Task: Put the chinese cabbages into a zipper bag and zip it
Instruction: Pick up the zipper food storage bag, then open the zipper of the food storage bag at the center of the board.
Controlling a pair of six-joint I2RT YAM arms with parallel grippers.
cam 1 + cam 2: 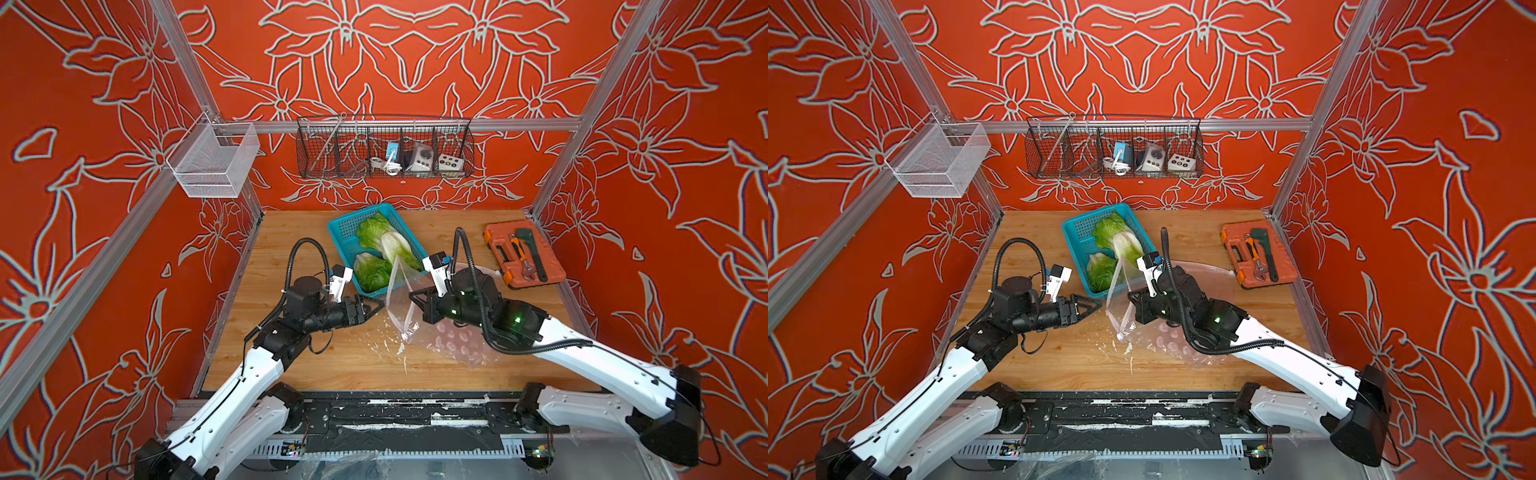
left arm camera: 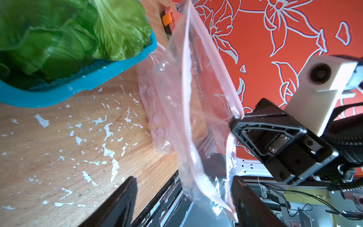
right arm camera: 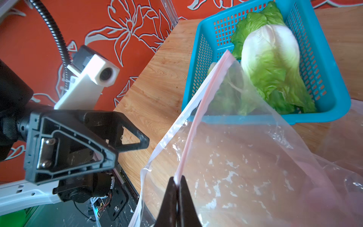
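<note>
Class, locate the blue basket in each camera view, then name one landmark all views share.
Top view: the blue basket sits mid-picture, on the table's far half.
Top view: the basket, slightly left of centre, same table spot.
Left wrist: basket fills a picture corner, chinese cabbages inside.
Right wrist: basket behind the raised zipper bag.
Shared landmark: that zipper bag, beside the basket in every view.

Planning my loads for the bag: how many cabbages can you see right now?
3 for sure, all in the blue basket: one white-ribbed cabbage mid-basket, one leafy cabbage at the end nearest the bag, another at the far end. Overlapping leaves may hide another.
</note>
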